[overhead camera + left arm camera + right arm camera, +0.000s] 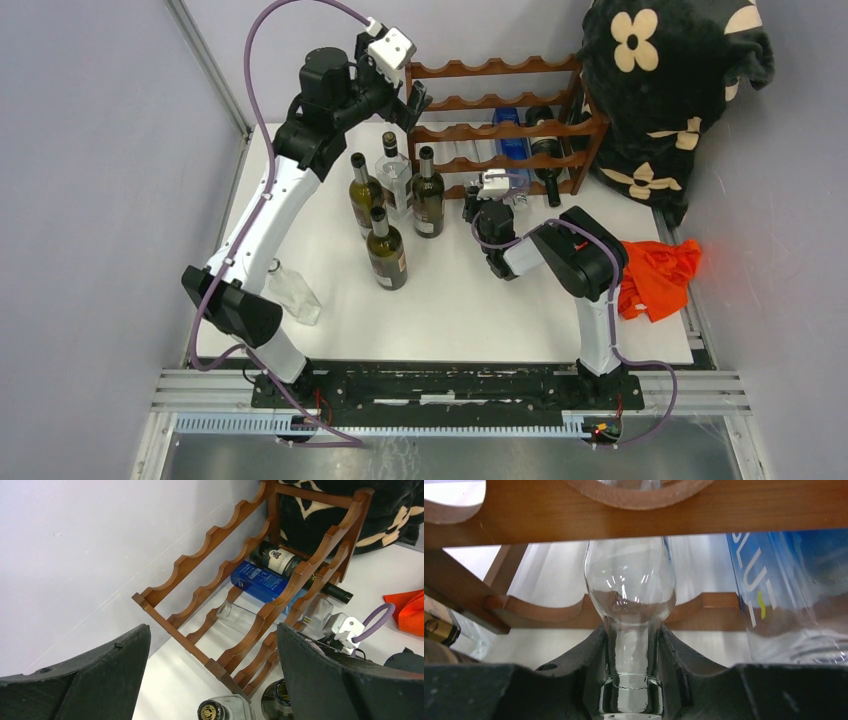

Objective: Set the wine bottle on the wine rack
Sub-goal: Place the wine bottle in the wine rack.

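the white table point(480, 320) is the biggest thing. at its far side stands the brown wine rack point(495, 68) with wavy rails. a black blanket with pale flowers point(670, 70) sits right beside the rack. an orange cloth point(655, 275) lies at the right edge of the table.

the left arm point(265, 205) reaches up high by the top left corner of the rack. the right arm point(580, 260) is bent low in front of the rack.

four bottles point(385, 250) stand close together in the middle of the table. one empty glass bottle point(295, 292) stands upright near the left arm. a blue bottle point(513, 135) and a dark bottle point(545, 150) lie side by side in the rack.

the clear wine bottle point(630, 585) lies in a low row of the rack, just left of the blue bottle. its fat part is past the front rail and its neck pokes out to the front.

the right gripper point(631, 645) has its black fingers point(679, 660) squeezed on that neck, one on each side. the left gripper point(212, 630) has its fingers point(100, 675) spread wide with nothing in them.
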Robot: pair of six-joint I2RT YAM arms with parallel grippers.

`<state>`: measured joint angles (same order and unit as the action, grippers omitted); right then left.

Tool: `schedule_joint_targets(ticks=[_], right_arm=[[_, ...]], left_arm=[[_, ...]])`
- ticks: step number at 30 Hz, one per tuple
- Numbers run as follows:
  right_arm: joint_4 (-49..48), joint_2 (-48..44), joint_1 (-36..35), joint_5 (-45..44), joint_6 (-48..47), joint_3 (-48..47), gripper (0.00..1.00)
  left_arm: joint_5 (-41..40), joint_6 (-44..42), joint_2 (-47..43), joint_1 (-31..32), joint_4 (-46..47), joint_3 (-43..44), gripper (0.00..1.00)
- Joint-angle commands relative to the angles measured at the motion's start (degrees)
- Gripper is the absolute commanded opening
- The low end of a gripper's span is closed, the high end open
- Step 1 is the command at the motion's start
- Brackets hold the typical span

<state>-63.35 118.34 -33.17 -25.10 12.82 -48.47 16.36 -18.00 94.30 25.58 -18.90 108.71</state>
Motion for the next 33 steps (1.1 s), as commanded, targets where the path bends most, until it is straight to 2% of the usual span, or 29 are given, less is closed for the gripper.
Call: schedule_joint_targets(ticks=[1, 7, 27, 33], right_arm=[[-10.9, 1.0, -0.2, -2.7, -0.6, -5.6, 0.00], [-10.0, 1.6, -0.1, -4.4, 0.3, -7.1, 0.00], [2.3, 3.6, 2.2, -2.8, 7.6, -14.0, 0.02], [0.7, 4.4, 2.2, -2.2, 8.8, -14.2, 0.03]], left_arm=[[2.7, 3.3, 0.4, -0.9, 3.3, 0.7, 1.00], [3.0, 3.9, 1.0, -1.2, 2.9, 1.1, 1.00], [3.5, 4.1, 1.9, -1.3, 2.6, 1.7, 1.00], [3.5, 4.1, 2.4, -1.3, 2.3, 2.3, 1.00]])
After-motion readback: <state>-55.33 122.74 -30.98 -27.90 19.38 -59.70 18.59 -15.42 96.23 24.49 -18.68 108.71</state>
